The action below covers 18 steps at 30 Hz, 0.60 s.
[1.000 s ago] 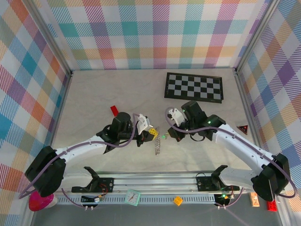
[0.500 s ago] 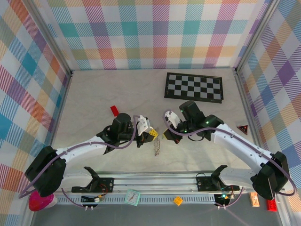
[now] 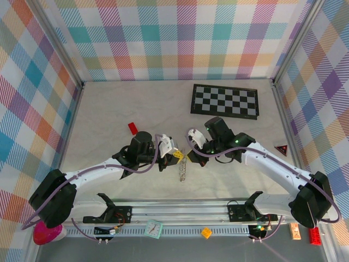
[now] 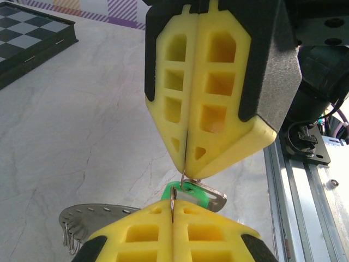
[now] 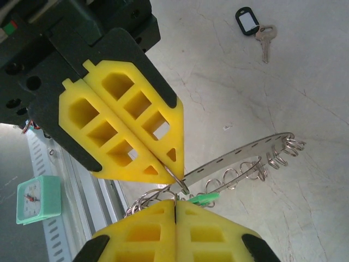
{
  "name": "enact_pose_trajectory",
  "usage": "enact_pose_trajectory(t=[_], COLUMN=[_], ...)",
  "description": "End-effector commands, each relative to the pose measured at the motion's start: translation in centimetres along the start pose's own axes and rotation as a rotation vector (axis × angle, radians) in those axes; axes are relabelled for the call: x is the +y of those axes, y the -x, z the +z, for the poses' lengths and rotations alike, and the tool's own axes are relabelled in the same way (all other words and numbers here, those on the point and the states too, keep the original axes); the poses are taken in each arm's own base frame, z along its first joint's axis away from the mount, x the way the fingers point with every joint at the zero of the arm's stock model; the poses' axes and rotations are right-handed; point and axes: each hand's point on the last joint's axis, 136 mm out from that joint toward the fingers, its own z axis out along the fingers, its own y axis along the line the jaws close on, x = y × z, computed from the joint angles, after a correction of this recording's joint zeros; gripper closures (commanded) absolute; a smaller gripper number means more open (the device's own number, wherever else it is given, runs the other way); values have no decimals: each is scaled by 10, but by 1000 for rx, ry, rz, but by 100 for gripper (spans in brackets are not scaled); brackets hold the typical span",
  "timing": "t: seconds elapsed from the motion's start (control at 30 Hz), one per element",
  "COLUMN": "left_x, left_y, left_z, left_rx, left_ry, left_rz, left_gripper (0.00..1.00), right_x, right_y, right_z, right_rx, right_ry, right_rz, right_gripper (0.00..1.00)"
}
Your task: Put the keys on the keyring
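Observation:
My left gripper (image 3: 178, 155) and right gripper (image 3: 190, 157) meet tip to tip above the table's front middle. Both are shut, the right on the green key's small ring, the left on a thin wire loop of the keyring (image 3: 183, 170), which hangs below them. In the left wrist view my left gripper (image 4: 173, 205) pinches one loop and the right gripper (image 4: 185, 167) pinches the green key's ring just above. The green key (image 4: 188, 194) hangs between them. The right wrist view shows my right gripper (image 5: 175, 201), the left gripper (image 5: 173, 173), the keyring's perforated strip (image 5: 245, 153) and the green key (image 5: 205, 197). The black key (image 5: 254, 28) lies flat on the table.
A chessboard (image 3: 224, 100) lies at the back right. A small red block (image 3: 132, 128) sits behind the left arm, a red triangle (image 3: 282, 149) by the right wall. A metal rail (image 3: 180, 210) and a green clock (image 3: 155, 228) line the near edge.
My right gripper has moved left until its tips meet the left gripper's. The left arm has hardly moved and the keyring still hangs below.

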Motion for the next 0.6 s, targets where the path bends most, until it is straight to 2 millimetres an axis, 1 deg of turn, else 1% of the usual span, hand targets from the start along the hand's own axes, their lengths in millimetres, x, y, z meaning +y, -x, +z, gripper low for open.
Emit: enact_pose_trajectory(t=[0.0,0.13,0.17,0.23,0.43,0.57], left_x=[-9,-10,-10,-11,-11,-12], left_y=[14,14,14,14,14,13], left_z=[-1,-1,-2,-2,-2,-4], left_rx=[-44,-45,-46,-47,-48,-60], left_ry=[-36,-40,-41,-44,-42,-29], left_rz=[50,50,50,51,53,87], left_gripper=[100,100,100,100,100,100], right_x=[5,2,0,-2,-19,-31], right_y=[17,18,18,17,15,13], right_z=[-1,0,1,2,1,-1], right_rx=[-40,-46,-42,-35,-23,-6], right_ry=[16,-5,-14,-27,-127,-193], right_rz=[-43,-49,-14,-8,32,82], right_gripper=[100,100,100,100,100,100])
